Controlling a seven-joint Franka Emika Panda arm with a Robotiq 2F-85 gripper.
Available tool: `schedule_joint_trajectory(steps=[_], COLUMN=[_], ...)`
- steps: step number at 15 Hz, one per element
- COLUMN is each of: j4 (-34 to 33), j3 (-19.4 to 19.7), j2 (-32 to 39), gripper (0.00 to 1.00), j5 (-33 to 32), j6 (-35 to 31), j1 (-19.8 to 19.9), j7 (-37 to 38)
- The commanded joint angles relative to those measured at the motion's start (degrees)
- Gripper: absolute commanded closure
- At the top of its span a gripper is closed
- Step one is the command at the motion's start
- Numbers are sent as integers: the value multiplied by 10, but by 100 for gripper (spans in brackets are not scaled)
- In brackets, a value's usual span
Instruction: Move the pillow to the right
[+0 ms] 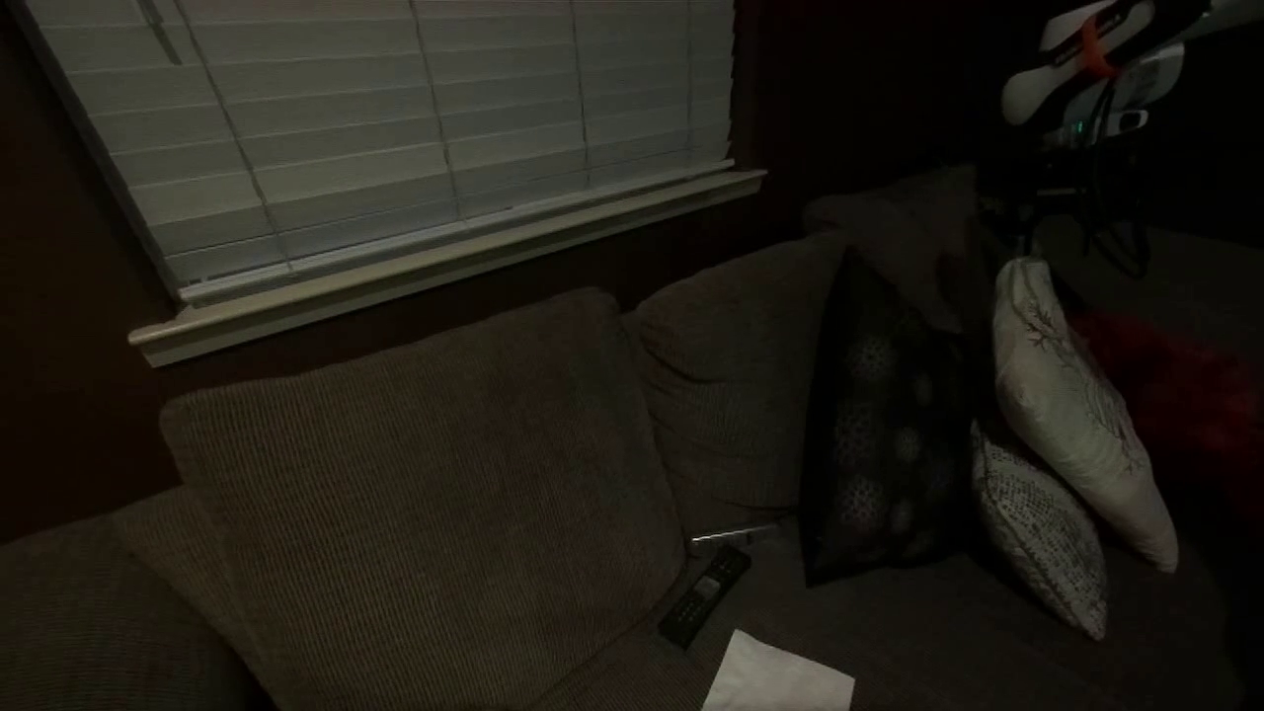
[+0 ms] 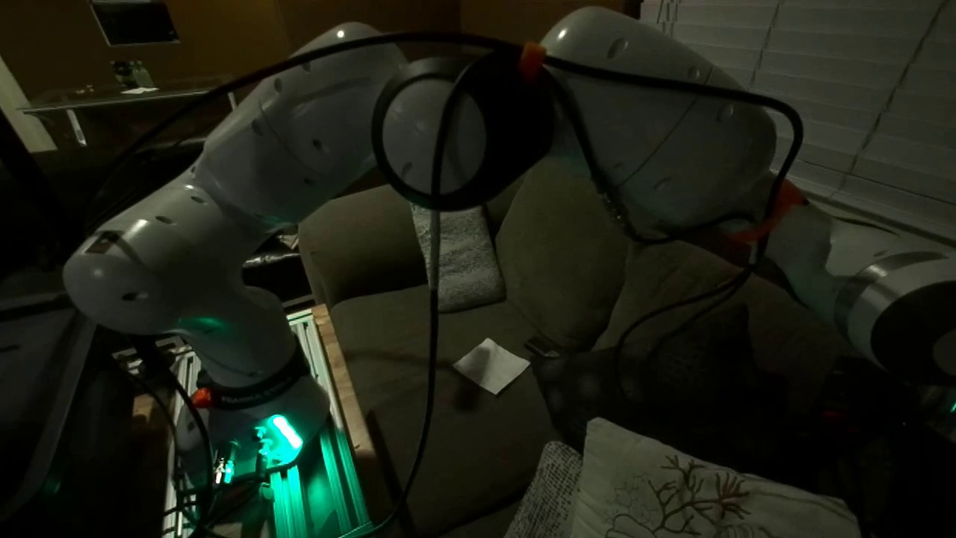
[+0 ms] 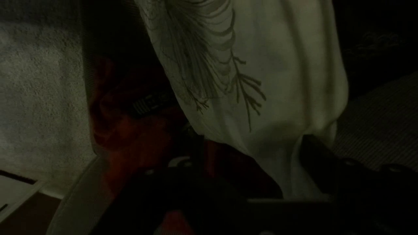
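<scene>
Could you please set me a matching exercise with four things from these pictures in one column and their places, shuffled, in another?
Things:
1. branch-print pillow
2. remote control
3. window blinds
4. bright green light

Places:
A. on the seat, near the white sheet
B. on the robot's base
C. with one corner at the gripper
D. above the windowsill

Pairs: 1-C; 2-A; 3-D; 4-B
</scene>
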State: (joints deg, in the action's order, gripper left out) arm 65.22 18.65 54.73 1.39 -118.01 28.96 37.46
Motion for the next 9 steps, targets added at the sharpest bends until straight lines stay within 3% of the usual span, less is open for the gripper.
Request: schedule_joint_trajectory(steps=[1, 3, 7, 8, 9], j4=[104, 157, 251, 156, 177], j3=[-2, 1, 13, 20, 20], j2=[-84, -128, -217, -143, -164], gripper=[0, 0, 0, 0, 0], j5=[-9, -30, -82, -49, -56], j6=[0, -66, -162, -118, -130], j1=[-2, -15, -59, -42, -52], j7=[-63, -119, -147, -136, -139])
